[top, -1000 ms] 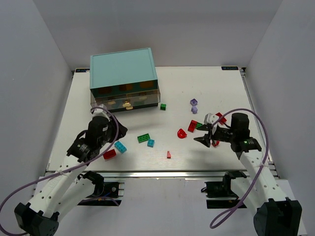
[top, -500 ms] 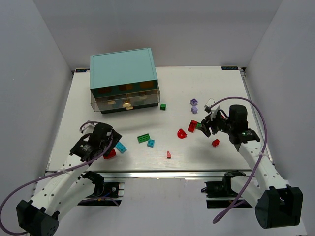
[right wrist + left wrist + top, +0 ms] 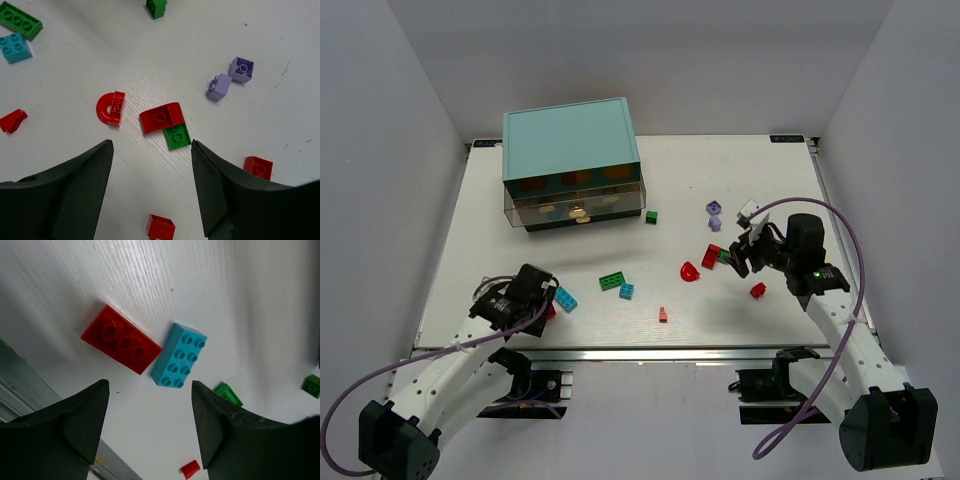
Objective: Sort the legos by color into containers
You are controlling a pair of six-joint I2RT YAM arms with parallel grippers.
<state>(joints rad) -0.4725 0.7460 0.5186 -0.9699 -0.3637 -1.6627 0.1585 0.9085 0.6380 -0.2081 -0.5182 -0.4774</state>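
The legos lie scattered on the white table. In the left wrist view a red brick (image 3: 121, 339) and a cyan brick (image 3: 179, 362) lie side by side just ahead of my open, empty left gripper (image 3: 149, 390). In the top view that gripper (image 3: 540, 300) is near the front left edge. My right gripper (image 3: 151, 145) is open and empty above a red curved piece (image 3: 161, 118) touching a green plate (image 3: 178, 135), with a red arch (image 3: 110, 108) to their left. Two lavender pieces (image 3: 242, 69) lie beyond. The drawers (image 3: 575, 205) sit in the teal cabinet (image 3: 570, 140).
A green brick (image 3: 612, 281) and small cyan brick (image 3: 627, 291) lie mid-table, a tiny red piece (image 3: 663, 314) nearer the front. A dark green cube (image 3: 651, 216) sits right of the cabinet. Small red bricks (image 3: 161, 226) (image 3: 258, 167) lie near my right gripper.
My left arm has drawn back from the cabinet toward the near edge, ending beside the red and cyan bricks. My right gripper moved away from a small red brick toward the back of the table.
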